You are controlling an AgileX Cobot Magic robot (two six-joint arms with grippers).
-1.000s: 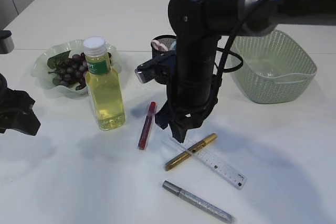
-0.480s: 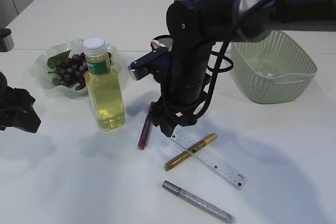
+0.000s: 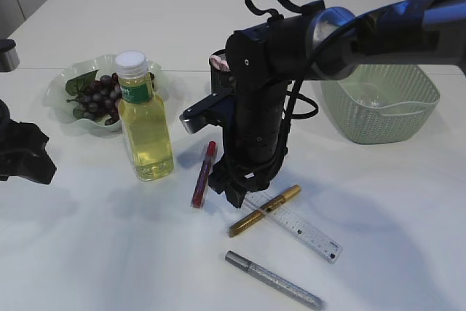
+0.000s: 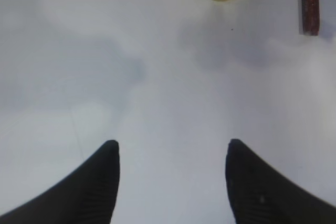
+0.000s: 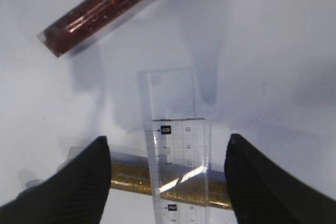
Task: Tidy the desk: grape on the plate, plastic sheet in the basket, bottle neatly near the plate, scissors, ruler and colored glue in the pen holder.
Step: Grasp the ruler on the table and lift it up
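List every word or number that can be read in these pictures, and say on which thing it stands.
"0": on the clear ruler, in a small dark box at its first mark.
Second dark box lower on the ruler: too blurred.
Green label on the bottle: too small to read.
Nothing else carries text.

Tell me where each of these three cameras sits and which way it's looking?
Exterior view: above the table's front, slanting down on bottle, plate of grapes, basket; both arms show.
Left wrist view: on the left arm, facing bare table; open left gripper shows.
Right wrist view: on the right arm, looking down on ruler; open right gripper shows.
Shared: all see the red glue.
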